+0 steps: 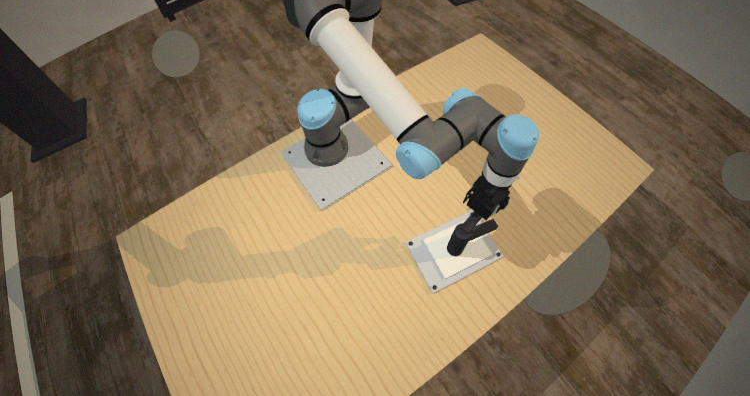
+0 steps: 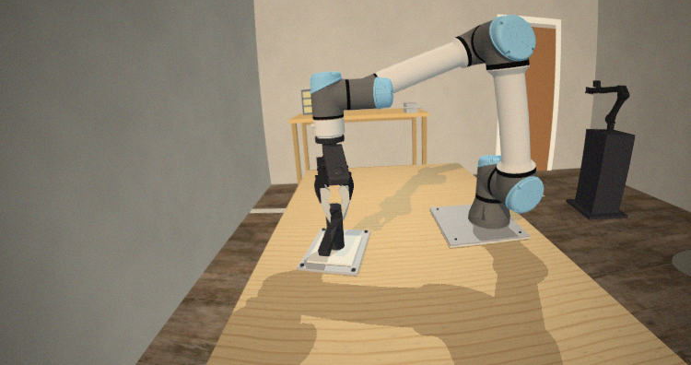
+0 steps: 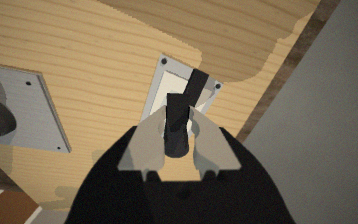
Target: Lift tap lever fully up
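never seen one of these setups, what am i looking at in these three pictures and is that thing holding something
This is one robot arm with several joints, bolted to a grey base plate on a wooden table. At its tip is a two-fingered claw.

The three pictures show the same moment. The first looks down from above, the second looks along the table from one end, and the third comes from a camera on the arm's wrist, looking down past the claw's pale fingers.

Also on the table is a smaller grey plate carrying a dark tap. Its lever is the dark bar that tilts up from the plate.

Yes, it is holding something: the claw is shut on that lever, with one finger on each side. The job is to lift the lever all the way up to turn on the water.
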Controlling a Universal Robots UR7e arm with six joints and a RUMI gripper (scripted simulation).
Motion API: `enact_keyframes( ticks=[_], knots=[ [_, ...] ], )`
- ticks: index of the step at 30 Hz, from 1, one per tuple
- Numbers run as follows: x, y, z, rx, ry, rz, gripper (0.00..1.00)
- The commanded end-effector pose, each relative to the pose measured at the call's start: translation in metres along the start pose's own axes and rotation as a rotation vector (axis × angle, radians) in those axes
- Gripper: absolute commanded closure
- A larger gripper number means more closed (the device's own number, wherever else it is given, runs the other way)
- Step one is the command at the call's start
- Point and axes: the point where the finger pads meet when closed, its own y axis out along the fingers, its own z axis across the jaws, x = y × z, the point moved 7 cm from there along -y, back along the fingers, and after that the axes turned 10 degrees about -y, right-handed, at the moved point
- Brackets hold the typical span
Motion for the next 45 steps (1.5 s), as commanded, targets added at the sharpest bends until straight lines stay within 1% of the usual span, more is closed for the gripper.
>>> enact_keyframes(
  ticks=[1,32,38,45],
  knots=[
    [0.000,-0.001,0.000,0.001,0.000,0.000,1.00],
    [0.000,-0.001,0.000,0.001,0.000,0.000,1.00],
    [0.001,-0.005,0.000,0.001,0.000,0.000,1.00],
    [0.006,-0.019,-0.001,0.001,0.000,0.000,1.00]
  ],
)
